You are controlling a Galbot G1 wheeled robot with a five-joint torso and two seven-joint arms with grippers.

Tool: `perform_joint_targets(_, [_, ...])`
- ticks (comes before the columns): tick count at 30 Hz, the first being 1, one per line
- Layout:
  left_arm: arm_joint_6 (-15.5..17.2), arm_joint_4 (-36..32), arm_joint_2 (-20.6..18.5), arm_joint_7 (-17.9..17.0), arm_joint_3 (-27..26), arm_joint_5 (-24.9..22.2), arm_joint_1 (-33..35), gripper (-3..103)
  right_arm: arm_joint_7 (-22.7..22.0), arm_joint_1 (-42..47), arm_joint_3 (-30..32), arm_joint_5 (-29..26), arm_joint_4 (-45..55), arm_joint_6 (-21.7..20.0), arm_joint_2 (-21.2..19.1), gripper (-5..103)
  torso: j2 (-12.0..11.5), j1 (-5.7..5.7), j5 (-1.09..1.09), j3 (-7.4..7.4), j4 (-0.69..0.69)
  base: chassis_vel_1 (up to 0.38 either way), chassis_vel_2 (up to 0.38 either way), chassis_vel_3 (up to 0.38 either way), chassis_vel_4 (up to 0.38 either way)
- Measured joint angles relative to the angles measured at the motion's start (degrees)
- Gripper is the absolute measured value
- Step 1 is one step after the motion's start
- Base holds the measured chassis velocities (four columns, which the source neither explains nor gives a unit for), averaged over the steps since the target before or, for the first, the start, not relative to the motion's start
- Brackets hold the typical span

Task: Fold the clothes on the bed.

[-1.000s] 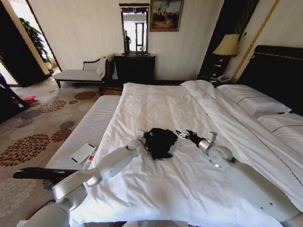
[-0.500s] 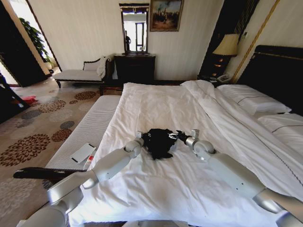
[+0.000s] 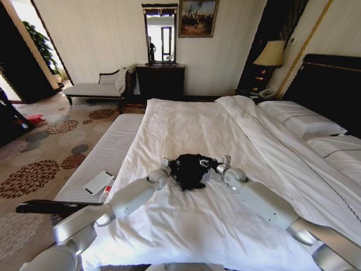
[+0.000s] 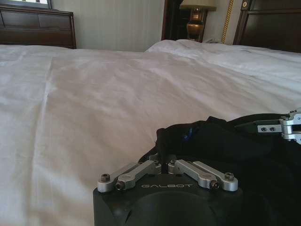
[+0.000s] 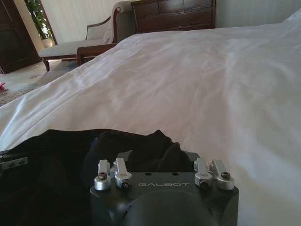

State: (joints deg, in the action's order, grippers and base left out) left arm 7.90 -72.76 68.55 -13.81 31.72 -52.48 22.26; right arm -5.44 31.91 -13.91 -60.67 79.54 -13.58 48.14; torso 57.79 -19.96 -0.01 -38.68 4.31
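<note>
Head: high, overlooking bed (image 3: 186, 226). Wrists: low, close; shared.

The T-shirt (image 3: 189, 169) lies bunched at the frame's center, so its lettering and sleeves are hidden in the folds. The fingers of the left gripper (image 3: 170, 164) and right gripper (image 3: 210, 164) are at the black cloth. The bed (image 3: 186, 220) is cut off at the right and lower edges.
</note>
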Motion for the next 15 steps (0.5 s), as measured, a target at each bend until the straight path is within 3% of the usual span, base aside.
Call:
perform_joint_targets(2, [-0.06,-0.12,-0.07,-0.03,0.02,-0.01,0.10,1,-0.05,-0.06,-0.20,0.10,-0.08,-0.01,-0.08,56,0.00,0.00,0.00,0.00,0.00,0.000,0.000,0.000,0.000])
perform_joint_targets(5, [-0.10,-0.51,-0.18,-0.11,0.04,-0.02,0.34,1,-0.31,-0.08,-0.23,0.13,-0.04,-0.01,-0.25,39,0.00,0.00,0.00,0.00,0.00,0.000,0.000,0.000,0.000])
perform_joint_targets(7, [-0.10,-0.58,-0.21,-0.14,0.03,-0.02,0.39,1,-0.34,-0.07,-0.23,0.14,0.03,0.00,-0.32,39,0.00,0.00,0.00,0.00,0.00,0.000,0.000,0.000,0.000])
perform_joint_targets(9, [-0.11,-0.93,-0.41,-0.23,-0.07,-0.02,0.48,1,-0.45,0.13,-0.22,0.28,0.53,0.12,-0.72,22,0.00,0.00,0.00,0.00,0.00,0.000,0.000,0.000,0.000])
perform_joint_targets(11, [-0.11,-0.98,-0.45,-0.24,-0.11,-0.02,0.48,1,-0.49,0.17,-0.20,0.30,0.60,0.17,-0.78,22,0.00,0.00,0.00,0.00,0.01,0.000,0.000,0.000,0.000])
perform_joint_targets(15, [-0.12,-1.17,-0.62,-0.37,-0.37,-0.15,0.31,1,-0.68,0.44,-0.04,0.63,1.06,0.48,-1.05,2,0.00,0.00,0.01,0.00,0.00,0.000,0.000,0.000,0.000])
